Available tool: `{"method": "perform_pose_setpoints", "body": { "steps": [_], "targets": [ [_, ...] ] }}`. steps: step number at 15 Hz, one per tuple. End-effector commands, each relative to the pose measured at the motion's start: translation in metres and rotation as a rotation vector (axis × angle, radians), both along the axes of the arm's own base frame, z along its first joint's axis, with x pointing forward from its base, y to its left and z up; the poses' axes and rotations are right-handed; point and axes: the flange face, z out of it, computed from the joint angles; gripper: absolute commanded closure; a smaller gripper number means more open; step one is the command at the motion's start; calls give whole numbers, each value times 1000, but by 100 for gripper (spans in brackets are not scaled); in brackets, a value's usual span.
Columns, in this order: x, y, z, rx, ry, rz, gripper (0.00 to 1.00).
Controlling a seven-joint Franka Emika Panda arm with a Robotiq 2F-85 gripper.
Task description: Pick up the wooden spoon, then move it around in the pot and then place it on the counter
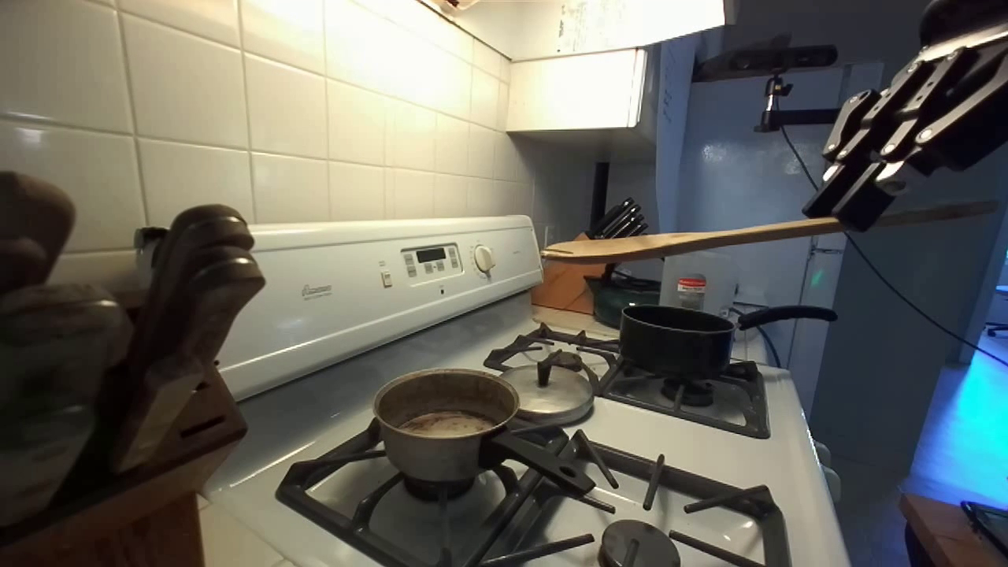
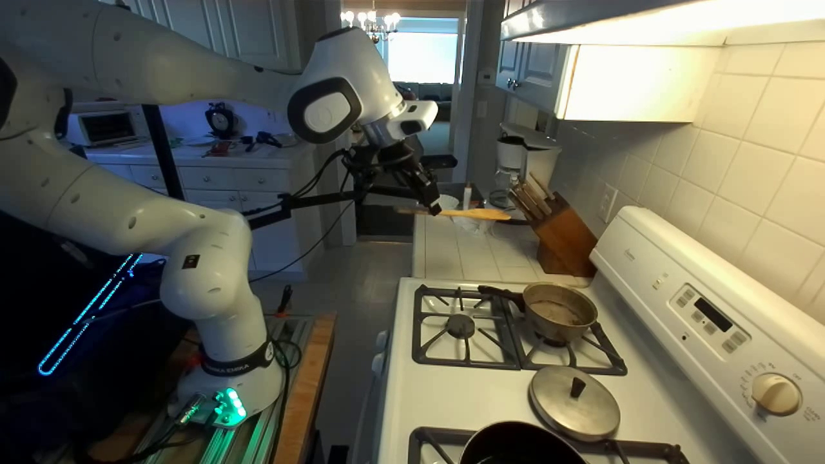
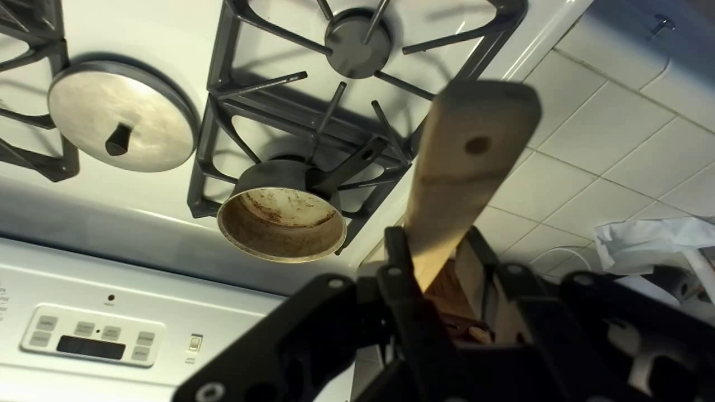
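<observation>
One white arm (image 2: 213, 277) is seen leftmost in an exterior view. By the gripper (image 2: 436, 209), its fingers clamped on the handle, the wooden spoon (image 2: 485, 214) is held nearly level in the air, clear of the tiled counter (image 2: 445, 258), its bowl pointed right. On the stove (image 2: 457, 393), a dark pot (image 2: 519, 444) is cut off at the bottom; farther right, a stained pot (image 2: 558, 330) is set with its handle turned left, a knife block (image 2: 567, 238) behind it, and a metal lid (image 2: 575, 406) is laid between the pots.

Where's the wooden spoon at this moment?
In an exterior view, the wooden spoon is held aloft by the gripper, left of the knife block.
</observation>
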Motion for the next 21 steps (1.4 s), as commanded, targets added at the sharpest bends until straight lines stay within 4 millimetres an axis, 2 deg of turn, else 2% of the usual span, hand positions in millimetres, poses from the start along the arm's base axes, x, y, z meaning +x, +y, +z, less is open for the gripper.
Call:
{"method": "perform_pose_setpoints", "body": {
  "steps": [1,4,5,14,18,21],
  "targets": [
    [0,1,0,-2,1,0,73],
    [0,0,0,-1,1,-3,73],
    [-1,5,0,-6,-3,4,93],
    [-27,58,-3,-41,-9,15,93],
    [-40,98,-17,11,13,45,93],
    [-41,127,-33,36,5,89,93]
  ]
}}
